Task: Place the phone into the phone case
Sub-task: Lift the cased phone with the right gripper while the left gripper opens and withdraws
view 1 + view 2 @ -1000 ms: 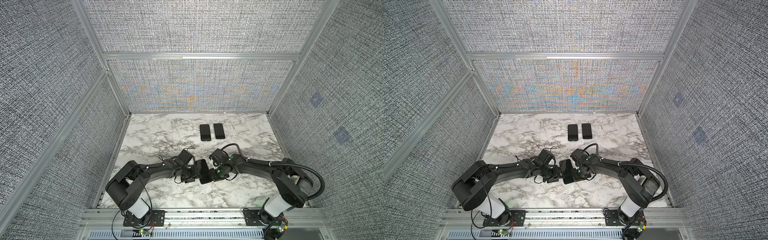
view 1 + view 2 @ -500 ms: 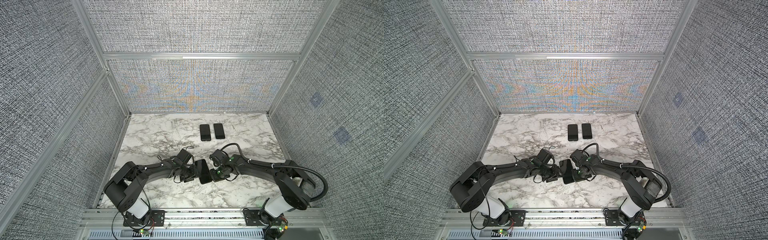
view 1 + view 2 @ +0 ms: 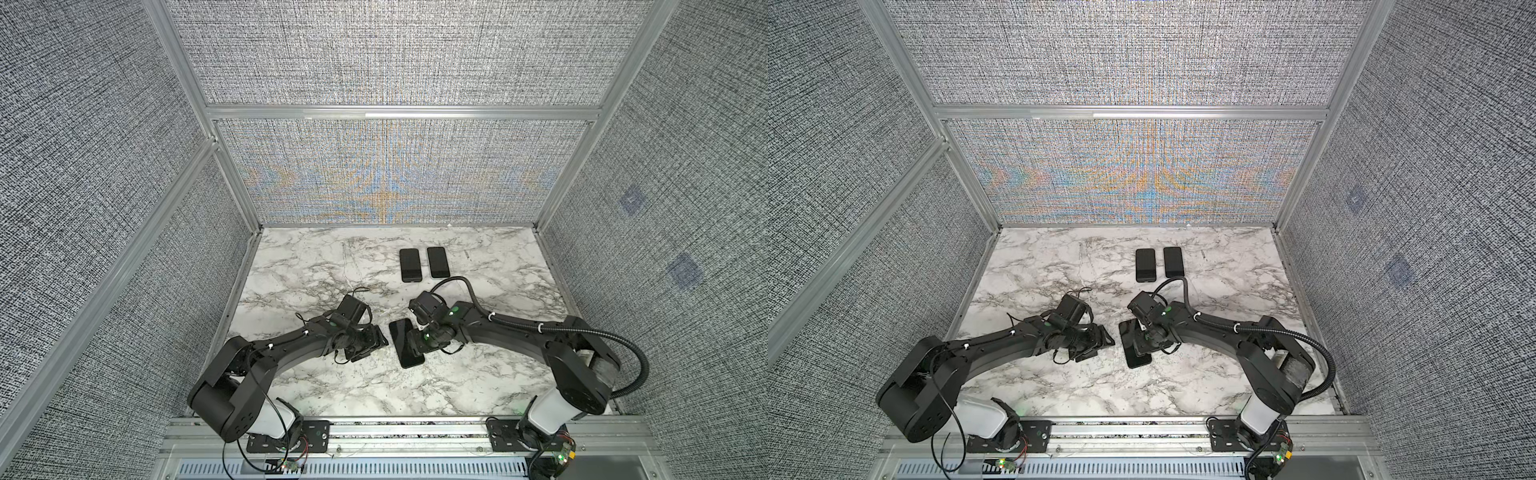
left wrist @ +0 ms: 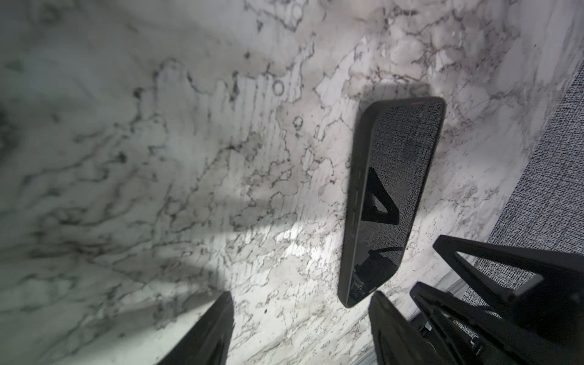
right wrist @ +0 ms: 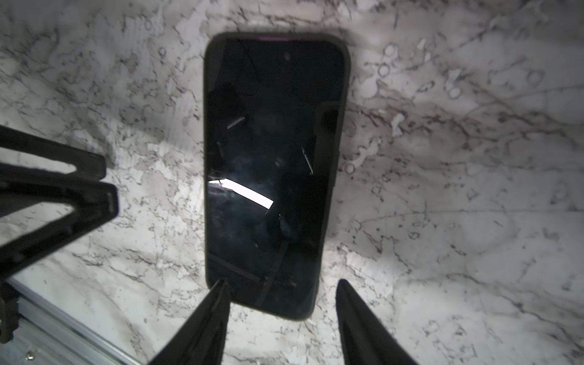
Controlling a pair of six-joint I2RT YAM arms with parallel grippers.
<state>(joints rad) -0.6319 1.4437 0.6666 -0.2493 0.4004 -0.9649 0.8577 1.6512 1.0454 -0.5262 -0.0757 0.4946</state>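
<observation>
1. Since the earlier frames, the left pincer (image 3: 380, 340) is standing drawn back from the phone (image 5: 271, 158), with bare bench (image 3: 332, 374) showing between them. The right pincer (image 5: 282, 284) is now spreading wider.
2. Both pincers are standing released, grasping nothing, and the right is hovering over the phone's near end.
3. The phone is lying flat, screen up, mid-bench, with the phone case (image 4: 355, 196) rim wrapping its edges. It is judged seated, hence the release.
4. Two dark slabs (image 3: 424, 264) are lying side by side at the back, apparently set aside; whether they are phones or cases cannot be told.
5. No brand, label or writing is showing legibly.
</observation>
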